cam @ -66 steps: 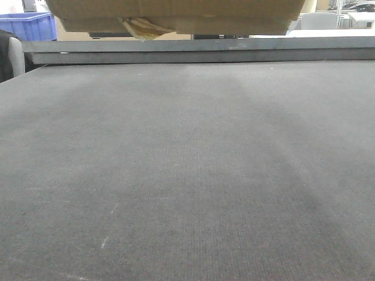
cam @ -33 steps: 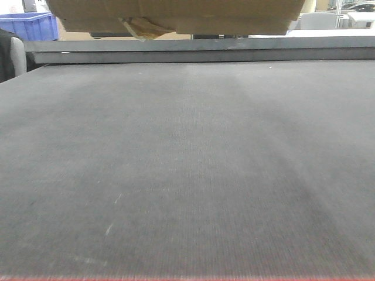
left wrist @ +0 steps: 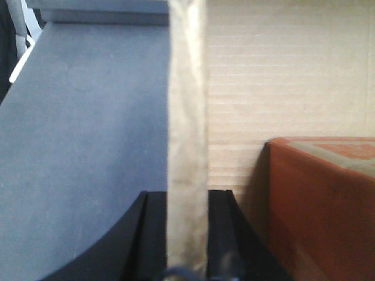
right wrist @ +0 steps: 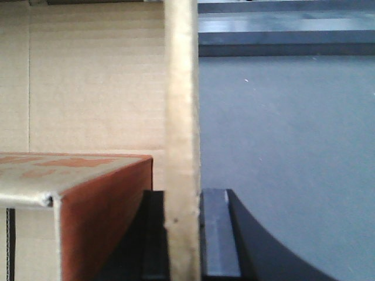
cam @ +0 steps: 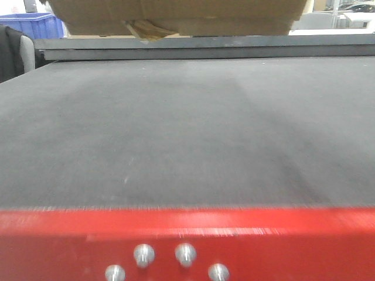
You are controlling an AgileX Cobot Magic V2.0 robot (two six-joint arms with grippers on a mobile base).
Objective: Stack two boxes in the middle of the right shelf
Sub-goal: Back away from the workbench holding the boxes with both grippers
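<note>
At 6 o'clock in the front view, nearest the camera, a red bar (cam: 187,228) is seen across the whole width, blurred and set with four rounded bolt heads (cam: 144,254). Beyond it a dark grey surface (cam: 176,129), felt-like and flat, is spread toward 12 o'clock, marked only by faint paler streaks. Its far edge is closed by a grey metal rail (cam: 205,50). Above that rail, at 12 o'clock, the underside of a cardboard box (cam: 176,14) is seen, cut off by the top of the frame, with a yellowish tape scrap (cam: 143,29) hanging from it at 11 o'clock. In the wrist views the left gripper (left wrist: 186,202) is shown clamped on one upright wall of this box, a black finger on each side of the wall; the right gripper (right wrist: 183,196) is clamped likewise on another wall. Inside, a reddish-brown box (left wrist: 322,205) is seen against the corrugated face. Farthest off, a blue bin (cam: 35,24) is seen at 10 o'clock behind a dark shape (cam: 9,52), and pale, indistinct forms (cam: 345,17) at 1 o'clock.
</note>
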